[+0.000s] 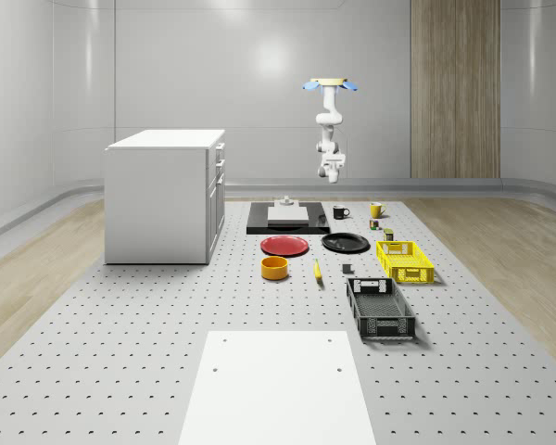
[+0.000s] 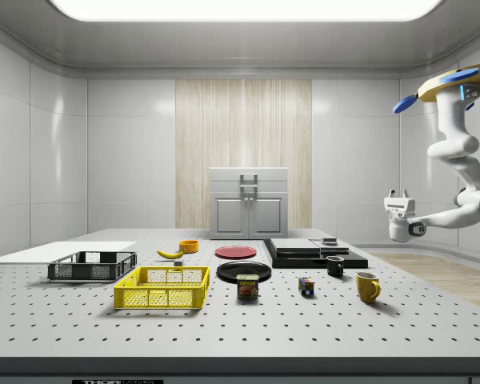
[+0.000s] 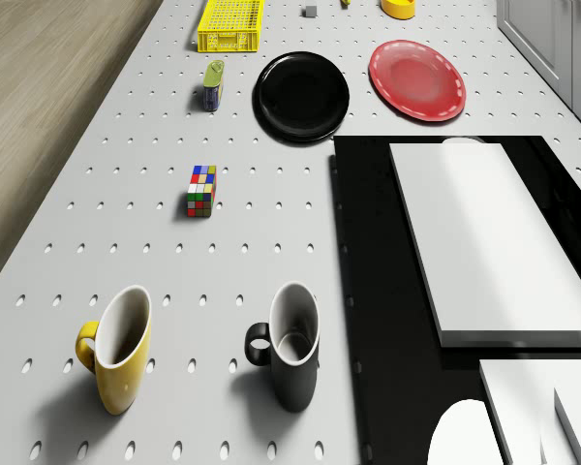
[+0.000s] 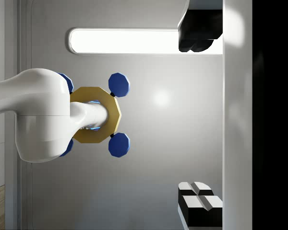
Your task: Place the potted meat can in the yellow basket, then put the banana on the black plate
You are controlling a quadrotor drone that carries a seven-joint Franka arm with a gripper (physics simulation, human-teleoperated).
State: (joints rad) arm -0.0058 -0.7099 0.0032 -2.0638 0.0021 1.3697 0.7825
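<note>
The fingers [image 4: 198, 32] stand wide apart in the wrist view, one at each edge of the picture, with nothing between them: the gripper [image 2: 398, 197] is released and holds and touches nothing. In the side view it hangs in the air well above the table [image 2: 320, 332], at the end of an arm bent down and back from the drone [image 2: 450, 83]. The wrist camera looks back up at the drone's body rather than at the table, so the hand seems turned away from the work. The drone hovers high over the table's end where the yellow mug [image 3: 116, 351] and the black mug [image 3: 290, 347] stand. The potted meat can [image 2: 248, 286] stands upright on the table, between the yellow basket [image 2: 160, 299] and the Rubik's cube [image 2: 306, 286], just beside the basket's end and near the black plate [image 2: 243, 271]. The banana [image 2: 170, 254] lies farther on, apart from the plate, near the orange bowl [image 2: 189, 246]. As I judge it, the first step has not yet begun: the can is untouched. The next move calls for the drone to come over the can, the wrist to turn the fingers downward, and the arm to descend with the fingers astride the can's sides before closing.
</note>
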